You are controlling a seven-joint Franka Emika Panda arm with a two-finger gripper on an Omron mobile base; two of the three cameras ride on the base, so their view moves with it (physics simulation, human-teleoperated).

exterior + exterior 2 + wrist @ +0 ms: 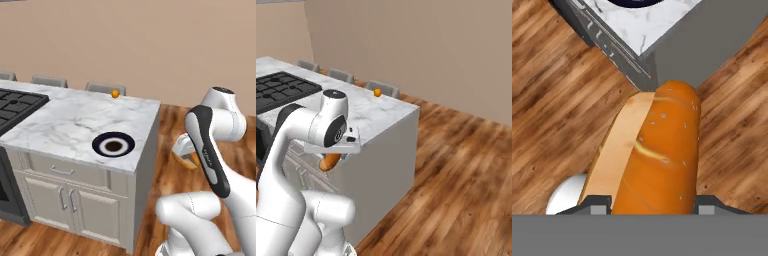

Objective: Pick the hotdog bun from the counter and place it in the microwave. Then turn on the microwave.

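Hand (647, 202) grips hotdog bun (657, 155) between fingers

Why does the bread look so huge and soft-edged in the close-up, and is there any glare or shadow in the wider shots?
Hand view: the hotdog bun sits right against the lens between the gripper tips, so it looms large and slightly soft. Left base view: even light, no glare on the counter, only faint shading around the dark plate. Right base view: flat lighting, counter side in shade.
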